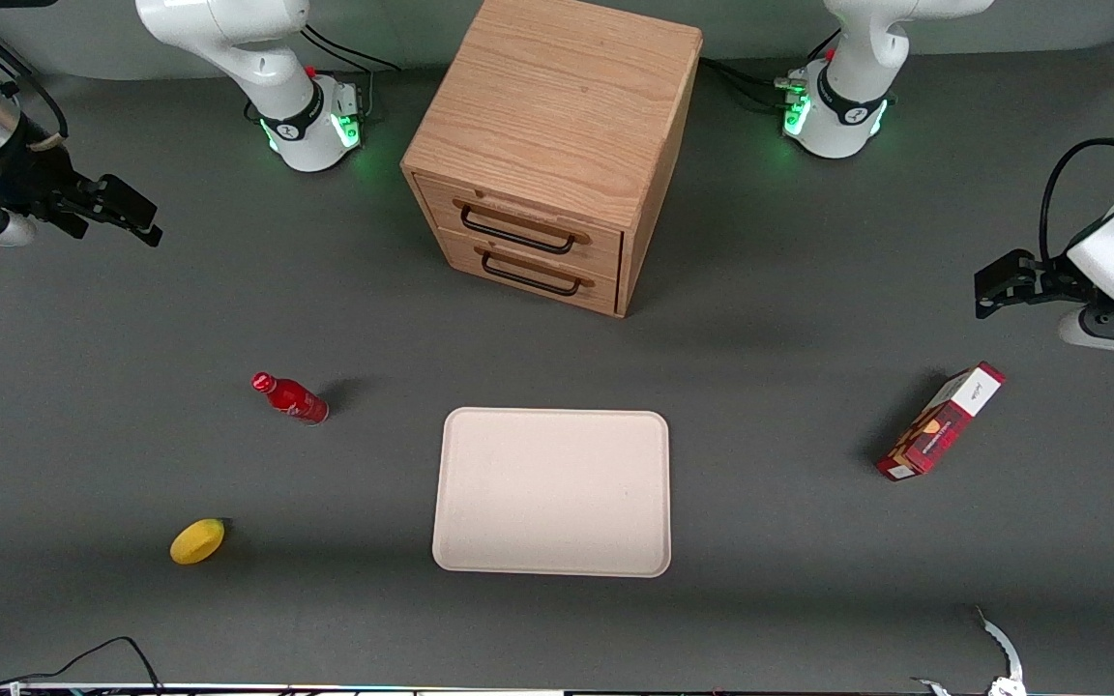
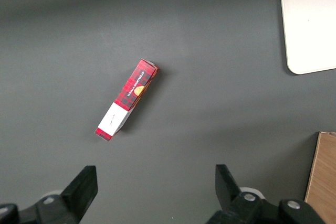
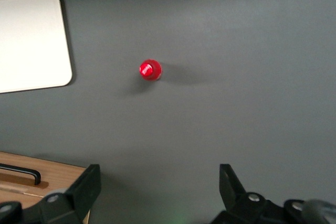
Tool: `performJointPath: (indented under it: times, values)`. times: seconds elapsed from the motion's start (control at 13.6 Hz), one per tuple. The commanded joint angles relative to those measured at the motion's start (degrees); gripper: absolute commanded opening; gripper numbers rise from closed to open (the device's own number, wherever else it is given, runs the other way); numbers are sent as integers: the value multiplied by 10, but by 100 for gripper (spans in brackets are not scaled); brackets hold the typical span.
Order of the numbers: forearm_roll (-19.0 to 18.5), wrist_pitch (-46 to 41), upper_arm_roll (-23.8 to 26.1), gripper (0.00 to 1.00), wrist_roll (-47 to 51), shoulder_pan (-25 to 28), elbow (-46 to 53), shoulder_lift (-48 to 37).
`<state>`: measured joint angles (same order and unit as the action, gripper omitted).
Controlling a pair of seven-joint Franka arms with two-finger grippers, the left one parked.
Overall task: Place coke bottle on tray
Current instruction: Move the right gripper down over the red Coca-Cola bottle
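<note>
Coke bottle (image 1: 290, 398), small, glossy red and capped, stands untouched on the grey bench (image 1: 808, 580) beside the cream rectangular tray (image 1: 552, 491), so the approach is just starting: the gripper (image 1: 136, 217), high near the working arm's edge with jaws wide and empty, must descend over its cap.

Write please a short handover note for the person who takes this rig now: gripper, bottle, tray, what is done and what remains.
Gripper: jaws open, holding nothing, raised at the working arm's end of the table, well away from the bottle.
Coke bottle: standing upright on the table beside the tray, apart from it, untouched.
Tray: nothing on it, in front of the drawer cabinet.
Done: nothing yet.
Left: reach the bottle, grasp it, carry it over, set it on the tray.
</note>
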<state>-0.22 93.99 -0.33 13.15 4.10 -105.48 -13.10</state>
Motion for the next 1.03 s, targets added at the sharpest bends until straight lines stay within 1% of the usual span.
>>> performJointPath:
  times: [0.0,0.15,0.37,0.44,0.59,0.66,0.96]
  values:
    - [16,-38,4,100,-11,2,122,107]
    - [16,-24,4,100,-11,2,138,163]
    - [16,60,5,100,-8,2,118,222]
    - [17,89,5,100,-6,1,95,231]
    - [17,182,5,100,0,2,13,229]
    - [17,214,7,100,5,2,-16,228]
    - [17,309,12,100,14,1,-102,222]
